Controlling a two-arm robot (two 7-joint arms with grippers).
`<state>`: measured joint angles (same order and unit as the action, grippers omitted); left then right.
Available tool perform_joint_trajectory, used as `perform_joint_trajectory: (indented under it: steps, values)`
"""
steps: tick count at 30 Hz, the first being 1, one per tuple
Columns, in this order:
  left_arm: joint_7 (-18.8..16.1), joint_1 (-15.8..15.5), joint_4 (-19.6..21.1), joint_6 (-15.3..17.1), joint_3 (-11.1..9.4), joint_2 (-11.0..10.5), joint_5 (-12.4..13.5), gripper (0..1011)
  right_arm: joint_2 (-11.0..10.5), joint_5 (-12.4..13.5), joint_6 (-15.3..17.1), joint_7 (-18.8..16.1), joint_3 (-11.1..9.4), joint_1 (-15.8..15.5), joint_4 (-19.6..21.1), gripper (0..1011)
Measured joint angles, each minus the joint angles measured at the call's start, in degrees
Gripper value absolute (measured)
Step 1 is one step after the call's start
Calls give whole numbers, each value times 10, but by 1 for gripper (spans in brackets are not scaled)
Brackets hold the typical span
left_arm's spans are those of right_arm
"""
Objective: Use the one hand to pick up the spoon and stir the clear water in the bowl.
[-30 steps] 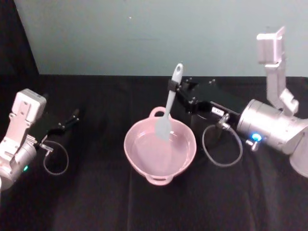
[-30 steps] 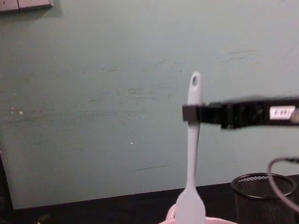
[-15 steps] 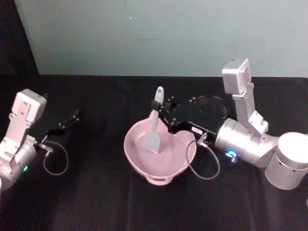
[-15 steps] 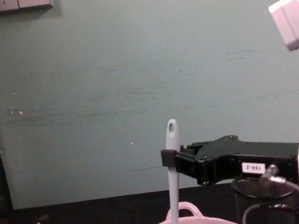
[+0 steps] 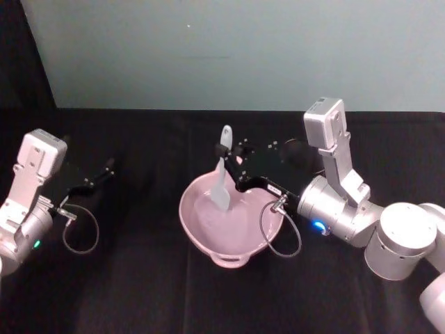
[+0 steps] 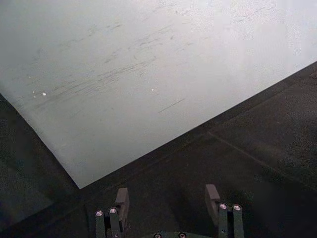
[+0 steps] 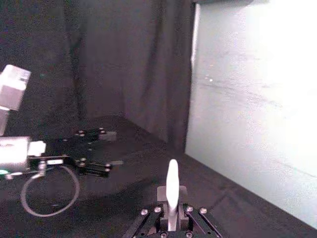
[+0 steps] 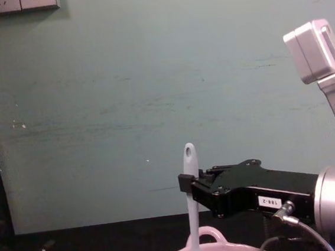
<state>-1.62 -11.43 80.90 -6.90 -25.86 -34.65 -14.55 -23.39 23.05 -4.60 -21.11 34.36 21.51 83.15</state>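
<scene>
Black worktop (image 5: 139, 278) | right gripper (image 5: 233, 151) fingers clamped on spoon (image 5: 222, 177) upper handle, blade in pink bowl (image 5: 189, 219) | spoon likely light, stiff, slippery | left gripper (image 5: 104, 170) parked left, fingers apart, empty

A table (image 5: 139, 292), seemingly cloth-covered in black, carries the pink bowl (image 5: 208, 243).

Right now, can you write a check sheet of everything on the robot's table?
Surface: table covered in black cloth.
Job's things: spoon upright, blade down inside the pink bowl.
Clutter: a black wire-mesh cup behind the right gripper.
Grippers: right gripper shut on the spoon's handle above the bowl; left gripper open, parked at the table's left.
Cables: right cable loop and left cable loop, each by its wrist.
Surroundings: pale green wall, dark curtain.
</scene>
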Motion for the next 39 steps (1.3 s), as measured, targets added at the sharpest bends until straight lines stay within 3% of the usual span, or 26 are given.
perform_joint_trajectory:
  steps: [7, 13, 23, 28, 33, 39]
  values:
    - [0, 0, 0, 0, 0, 0, 0, 1011, 4, -22, -5, 16, -9, -3, -6, 112]
    - [0, 0, 0, 0, 0, 0, 0, 1011, -9, -30, 4, 16, -22, -15, 9, 112]
    - [0, 0, 0, 0, 0, 0, 0, 1011, -45, 15, 57, -33, -53, -60, 80, 112]
    - [0, 0, 0, 0, 0, 0, 0, 1011, -49, 35, 79, -52, -61, -76, 104, 112]
    - [0, 0, 0, 0, 0, 0, 0, 1011, -46, 45, 90, -62, -61, -84, 114, 112]
    - [0, 0, 0, 0, 0, 0, 0, 1011, -24, 39, 83, -62, -51, -81, 104, 111]
